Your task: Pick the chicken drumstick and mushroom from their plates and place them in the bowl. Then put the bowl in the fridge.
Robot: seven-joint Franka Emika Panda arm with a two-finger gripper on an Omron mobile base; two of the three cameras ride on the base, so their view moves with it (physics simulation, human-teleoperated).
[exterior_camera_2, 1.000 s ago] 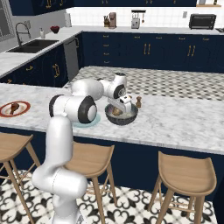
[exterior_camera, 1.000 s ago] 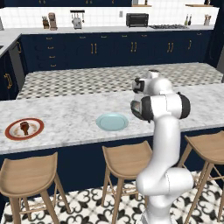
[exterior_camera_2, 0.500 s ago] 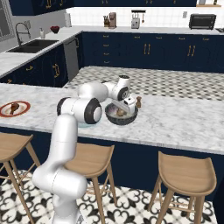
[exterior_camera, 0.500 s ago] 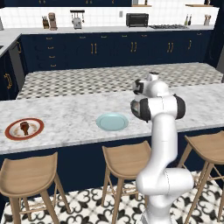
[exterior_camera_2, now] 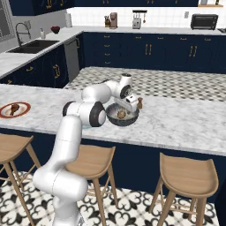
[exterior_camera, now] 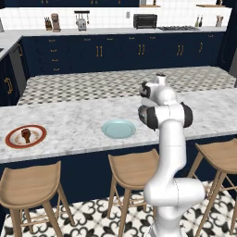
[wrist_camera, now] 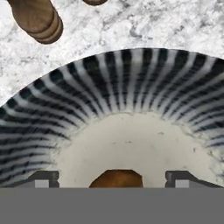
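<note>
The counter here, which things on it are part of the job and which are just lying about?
Job things:
- bowl, mushroom in it
- chicken drumstick on red-rimmed plate
- pale blue plate, bare
- gripper, open over the bowl

Lying about:
- wooden shaker beside the bowl
- toaster oven on the back counter

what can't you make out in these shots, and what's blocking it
- Bowl: in the left base view the arm covers it.
- Mushroom: in the hand view the bottom edge cuts it off, so its shape is unclear.
- Claw: open, fingers barely showing in the hand view.
- Drumstick: too small in both base views for detail.
- Wooden piece: cut off by the hand view's top edge.
</note>
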